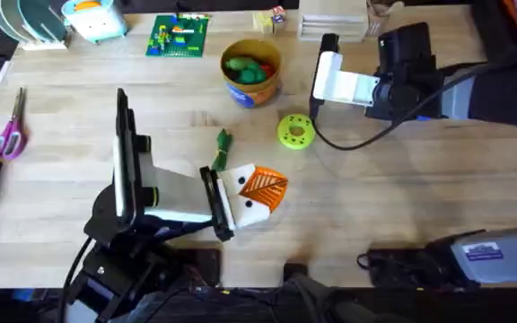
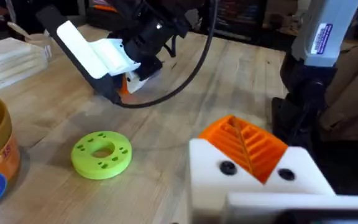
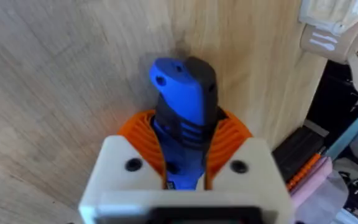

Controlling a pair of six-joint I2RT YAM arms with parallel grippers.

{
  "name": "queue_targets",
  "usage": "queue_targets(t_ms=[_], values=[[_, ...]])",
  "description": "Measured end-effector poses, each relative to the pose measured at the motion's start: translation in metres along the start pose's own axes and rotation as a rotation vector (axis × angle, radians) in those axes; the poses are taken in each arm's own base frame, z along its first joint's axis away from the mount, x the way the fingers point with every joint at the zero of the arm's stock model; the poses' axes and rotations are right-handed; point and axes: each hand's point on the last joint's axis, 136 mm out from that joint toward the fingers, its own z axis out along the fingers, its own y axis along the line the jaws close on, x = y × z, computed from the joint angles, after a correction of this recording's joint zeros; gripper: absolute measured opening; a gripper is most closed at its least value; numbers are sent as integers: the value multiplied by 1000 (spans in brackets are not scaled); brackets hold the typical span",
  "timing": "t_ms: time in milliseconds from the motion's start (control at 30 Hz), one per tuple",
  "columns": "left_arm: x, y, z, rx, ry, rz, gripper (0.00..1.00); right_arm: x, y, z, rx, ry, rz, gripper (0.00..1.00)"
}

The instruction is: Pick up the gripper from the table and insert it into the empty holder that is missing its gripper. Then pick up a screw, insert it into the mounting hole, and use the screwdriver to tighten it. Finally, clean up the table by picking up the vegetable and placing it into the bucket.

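Right gripper (image 3: 182,165): orange pads clamped on the blue screwdriver (image 3: 182,106), held over bare wood at the table's far right. Left gripper (image 1: 257,193): orange pads pressed together, nothing between. Green vegetable (image 1: 222,141) lies near it; lime disc (image 1: 295,130) and bucket (image 1: 251,70) beyond.

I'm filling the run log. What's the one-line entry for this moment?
right claw: shut on screwdriver | left claw: shut, near table middle | vegetable: on table, not in bucket

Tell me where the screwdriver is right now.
The blue screwdriver is clamped in the right gripper, seen in the right wrist view above bare wooden table.
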Motion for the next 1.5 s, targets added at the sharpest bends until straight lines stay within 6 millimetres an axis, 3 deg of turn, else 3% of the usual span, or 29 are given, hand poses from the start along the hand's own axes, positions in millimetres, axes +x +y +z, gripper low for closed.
queue_targets(t_ms=[167, 233, 533, 733, 767, 933, 967, 1233, 1367, 1500], values=[[0, 0, 0, 0, 0, 0, 8, -1, -10, -1, 33, 2, 20, 859], [0, 0, 0, 0, 0, 0, 8, -1, -17, -2, 47, 4, 49, 950], [0, 0, 0, 0, 0, 0, 8, 0, -15, -5, 54, 25, 260, 956], [0, 0, 0, 0, 0, 0, 15, -20, -15, -34, 57, -56, 446, 957], [0, 0, 0, 0, 0, 2, 88, -20, -17, -40, 62, -70, 489, 956], [0, 0, 0, 0, 0, 3, 873, -13, -44, -87, 100, -150, 790, 956], [0, 0, 0, 0, 0, 1, 958, -14, -50, -97, 104, -180, 845, 956], [-2, 3, 0, -18, -7, 12, 993, -22, -85, -177, 83, -495, 1196, 956], [-27, 10, -2, -69, -96, 93, 992, -21, -91, -199, 66, -581, 1294, 956], [-24, 29, -7, -197, -42, 20, 992, -20, -93, -209, 57, -621, 1341, 956]])
